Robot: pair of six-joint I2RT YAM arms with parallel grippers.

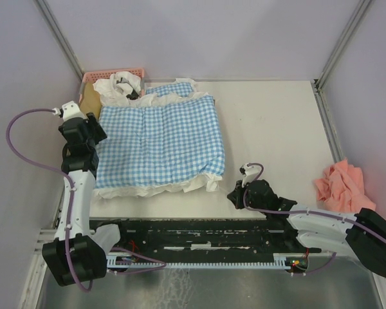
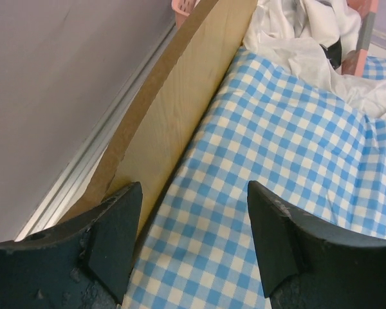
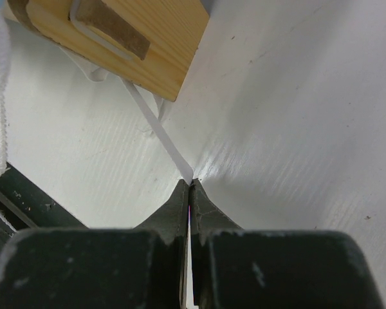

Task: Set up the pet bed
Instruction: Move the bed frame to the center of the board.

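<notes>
The pet bed (image 1: 88,101) lies at the left of the table, almost wholly covered by blue-white gingham bedding (image 1: 157,141). Its light-wood side rail (image 2: 174,109) shows in the left wrist view. My left gripper (image 2: 193,187) is open just above the bed's left edge, one finger over the rail and the other over the gingham (image 2: 296,161); in the top view it (image 1: 89,131) sits by that edge. My right gripper (image 3: 190,182) is shut low over the table, and a taut white tie (image 3: 157,129) runs from its tips to the bed's wooden corner (image 3: 135,45). From above it (image 1: 233,195) lies just right of the bedding's near corner.
A pink basket (image 1: 112,75) with white cloth (image 1: 119,87) stands behind the bed at the back left. A pink cloth (image 1: 341,183) lies at the table's right edge. A black rail (image 1: 193,235) runs along the near edge. Walls close in left, back and right.
</notes>
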